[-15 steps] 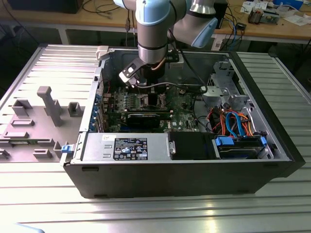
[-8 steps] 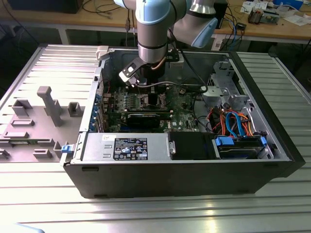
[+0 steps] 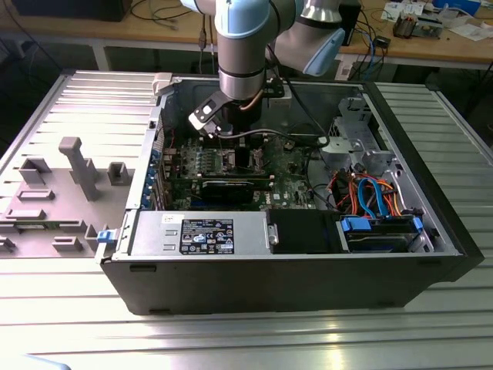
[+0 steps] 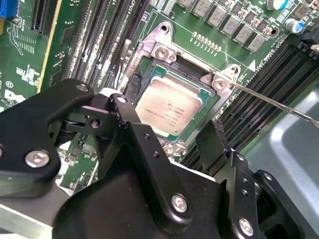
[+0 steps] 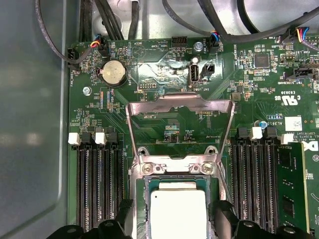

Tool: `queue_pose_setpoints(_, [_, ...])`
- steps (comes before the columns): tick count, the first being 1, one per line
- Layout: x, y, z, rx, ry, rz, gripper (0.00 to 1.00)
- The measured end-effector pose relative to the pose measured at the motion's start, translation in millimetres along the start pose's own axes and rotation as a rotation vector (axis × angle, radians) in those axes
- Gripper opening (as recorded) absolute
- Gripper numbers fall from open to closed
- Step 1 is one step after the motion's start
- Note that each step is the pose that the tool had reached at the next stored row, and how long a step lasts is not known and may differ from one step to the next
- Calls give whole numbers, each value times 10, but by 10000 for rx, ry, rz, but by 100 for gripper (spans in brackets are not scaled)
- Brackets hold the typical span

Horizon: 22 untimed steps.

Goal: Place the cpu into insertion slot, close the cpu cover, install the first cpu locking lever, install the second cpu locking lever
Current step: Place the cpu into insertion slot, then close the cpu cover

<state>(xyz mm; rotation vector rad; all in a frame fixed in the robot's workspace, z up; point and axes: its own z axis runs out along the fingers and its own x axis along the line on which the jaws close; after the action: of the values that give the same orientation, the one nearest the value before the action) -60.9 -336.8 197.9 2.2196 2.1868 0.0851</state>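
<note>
The cpu [image 4: 169, 107] [image 5: 178, 214], a square chip with a silvery top, lies flat inside the insertion slot [image 4: 162, 52] [image 5: 174, 168] on the green board. The cpu cover [image 5: 179, 103] is swung up and back from the slot, its square cut-out showing the board behind. My gripper [image 4: 167, 118] [image 5: 173, 213] hovers just above the chip, open. Its black fingers [image 4: 122, 107] stand on either side of the slot and hold nothing. A thin metal locking lever [image 4: 279, 104] sticks out sideways from the slot's corner. In the exterior view the gripper [image 3: 231, 142] reaches down into the computer case.
Long black memory slots [image 5: 97, 184] [image 5: 254, 184] flank the socket on both sides. A round coin battery [image 5: 112, 73] and black cables [image 5: 107, 20] lie beyond the cover. The open case [image 3: 293, 270] holds a black expansion card [image 3: 231, 185], a power supply and coloured wiring [image 3: 370, 193].
</note>
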Motion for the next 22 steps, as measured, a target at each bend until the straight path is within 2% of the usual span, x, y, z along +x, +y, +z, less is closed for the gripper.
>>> queue_pose_setpoints(4, [2, 8, -144, 7, -1, 0, 74])
queue_pose_setpoints(5, [4, 11, -186, 16, -2, -1, 72])
queue_pose_setpoints(6, [4, 14, -223, 26, -2, 0, 65])
queue_pose_setpoints(7, [5, 16, -229, 31, -1, 0, 59])
queue_pose_setpoints(8, [5, 16, -229, 31, 0, 0, 59])
queue_pose_setpoints(9, [4, 16, -230, 32, -3, 0, 47])
queue_pose_setpoints(10, [4, 16, -230, 33, -4, -1, 41])
queue_pose_setpoints(12, [4, 16, -230, 33, -5, 0, 17])
queue_pose_setpoints(13, [4, 16, -230, 33, -6, -1, 11])
queue_pose_setpoints(14, [4, 40, -235, 111, -6, -24, 11])
queue_pose_setpoints(15, [5, 52, -235, 149, -6, -38, 11])
queue_pose_setpoints(22, [5, 59, -234, 165, -5, -41, 11])
